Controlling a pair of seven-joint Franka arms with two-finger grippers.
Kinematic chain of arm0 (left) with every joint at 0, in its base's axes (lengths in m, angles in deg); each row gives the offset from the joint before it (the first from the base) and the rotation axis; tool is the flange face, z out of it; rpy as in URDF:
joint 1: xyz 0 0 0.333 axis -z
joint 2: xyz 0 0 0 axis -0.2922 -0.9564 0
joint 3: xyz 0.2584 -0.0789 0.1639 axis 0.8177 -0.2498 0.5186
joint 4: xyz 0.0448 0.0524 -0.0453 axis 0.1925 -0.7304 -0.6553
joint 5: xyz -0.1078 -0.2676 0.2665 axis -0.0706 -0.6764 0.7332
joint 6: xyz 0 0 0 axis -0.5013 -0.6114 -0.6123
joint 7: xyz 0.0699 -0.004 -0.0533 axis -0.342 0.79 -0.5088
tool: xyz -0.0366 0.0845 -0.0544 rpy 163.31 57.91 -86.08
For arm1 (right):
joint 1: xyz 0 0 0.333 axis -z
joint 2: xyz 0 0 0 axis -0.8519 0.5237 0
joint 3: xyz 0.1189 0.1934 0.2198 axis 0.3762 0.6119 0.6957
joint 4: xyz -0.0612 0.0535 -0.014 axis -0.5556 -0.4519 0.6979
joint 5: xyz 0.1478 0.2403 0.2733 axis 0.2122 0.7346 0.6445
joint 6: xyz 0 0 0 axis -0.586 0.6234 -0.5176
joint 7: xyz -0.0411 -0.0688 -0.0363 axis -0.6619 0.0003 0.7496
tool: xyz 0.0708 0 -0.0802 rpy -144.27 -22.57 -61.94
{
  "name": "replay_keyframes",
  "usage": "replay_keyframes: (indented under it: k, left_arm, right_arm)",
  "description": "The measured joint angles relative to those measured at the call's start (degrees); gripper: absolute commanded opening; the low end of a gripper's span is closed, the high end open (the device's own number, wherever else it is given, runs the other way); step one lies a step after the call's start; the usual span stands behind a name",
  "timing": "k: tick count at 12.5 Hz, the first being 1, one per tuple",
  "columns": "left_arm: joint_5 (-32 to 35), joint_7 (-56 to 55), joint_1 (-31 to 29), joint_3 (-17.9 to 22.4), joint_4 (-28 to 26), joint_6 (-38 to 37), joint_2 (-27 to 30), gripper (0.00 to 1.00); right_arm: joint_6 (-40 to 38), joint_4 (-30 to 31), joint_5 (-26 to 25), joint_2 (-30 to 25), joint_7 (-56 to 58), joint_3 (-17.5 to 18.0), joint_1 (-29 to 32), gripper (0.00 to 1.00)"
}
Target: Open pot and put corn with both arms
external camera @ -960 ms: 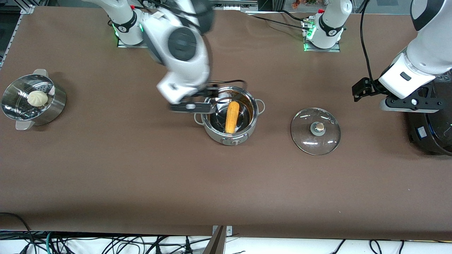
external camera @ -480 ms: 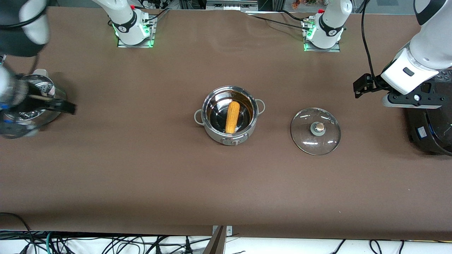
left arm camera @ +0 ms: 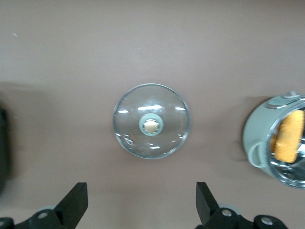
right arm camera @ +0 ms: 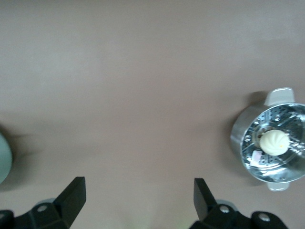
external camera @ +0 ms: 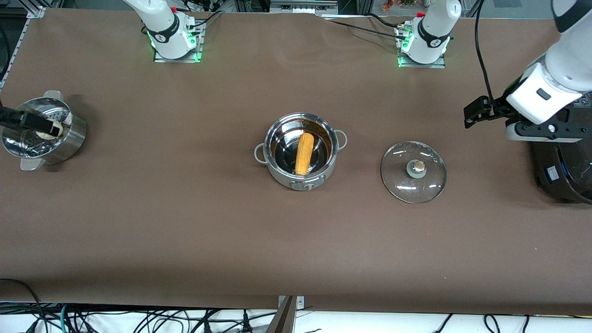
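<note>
The steel pot (external camera: 277,173) stands open mid-table, with the yellow corn (external camera: 304,153) lying inside it. Its glass lid (external camera: 413,172) with the tan knob lies flat on the table beside it, toward the left arm's end. The left wrist view shows the lid (left arm camera: 151,120) and the pot (left arm camera: 255,138) with the corn (left arm camera: 288,137). My left gripper (left arm camera: 141,193) is open and empty, held high (external camera: 542,131) between the lid and the black cooker. My right gripper (right arm camera: 138,193) is open and empty; only a black part of it (external camera: 27,122) shows, over the steamer basket.
A perforated steamer basket (external camera: 69,138) with a white bun (external camera: 46,132) stands at the right arm's end; it also shows in the right wrist view (right arm camera: 243,138). A large black cooker (external camera: 564,171) stands at the left arm's end. Cables hang along the table's front edge.
My right arm has swung away from the pot to the steamer basket end and mostly out of view, leaving the corn in the pot. My left arm has stayed nearly in place.
</note>
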Motion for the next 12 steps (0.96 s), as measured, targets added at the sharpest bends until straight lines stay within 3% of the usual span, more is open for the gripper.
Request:
replay_keyframes:
  k: [1,3,7,12]
  left_arm:
    - [-0.5,0.2,1.8,2.5,-1.1,0.2,1.0,1.00]
    - [-0.5,0.2,6.6,7.0,-4.2,1.7,3.6,1.00]
    - [0.7,2.1,7.7,7.7,-10.0,4.8,7.4,1.00]
    - [0.7,2.1,7.7,8.1,-10.8,5.0,8.0,1.00]
  right_arm:
    - [0.6,2.9,-0.9,-2.4,0.0,3.2,2.0,1.00]
    - [1.5,5.6,-4.2,-4.1,0.0,6.0,3.1,1.00]
    - [2.1,5.4,-4.9,-1.6,0.0,6.4,3.3,1.00]
    - [2.3,4.8,-4.9,-0.8,0.0,6.4,3.5,1.00]
